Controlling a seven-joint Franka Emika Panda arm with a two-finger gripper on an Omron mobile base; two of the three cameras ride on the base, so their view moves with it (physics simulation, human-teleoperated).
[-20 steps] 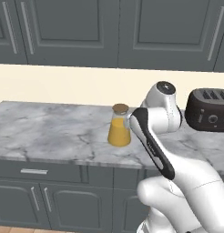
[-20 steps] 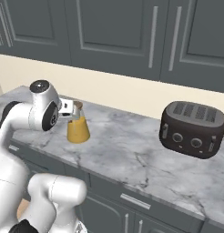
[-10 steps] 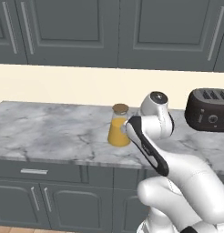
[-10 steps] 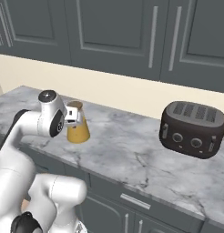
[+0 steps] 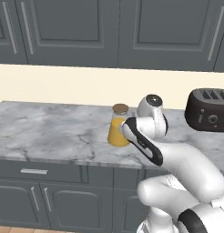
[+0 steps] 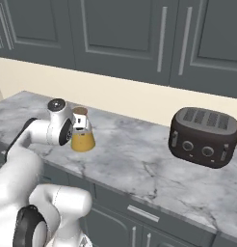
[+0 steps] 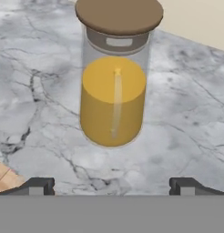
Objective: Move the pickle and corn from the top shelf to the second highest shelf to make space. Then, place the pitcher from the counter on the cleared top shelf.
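**Jaws spread wide before the pitcher, nothing held**

The gripper (image 7: 111, 186) is seen with its jaws fully parted and empty; the two dark fingertips (image 7: 37, 185) are set far apart at the bottom of the hand view, clear of any contact. Between and beyond them the pitcher (image 7: 114, 77) is found upright on the counter (image 7: 186, 113), its brown lid on top. In the base views the pitcher (image 5: 118, 131) is placed just beside the arm's wrist, and a black toaster (image 6: 203, 136) is set well apart to the right.

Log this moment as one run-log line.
phase: approaching pitcher | pitcher: upright on counter, lid on | pincer: open, short of pitcher, nothing held | toaster: on counter, apart
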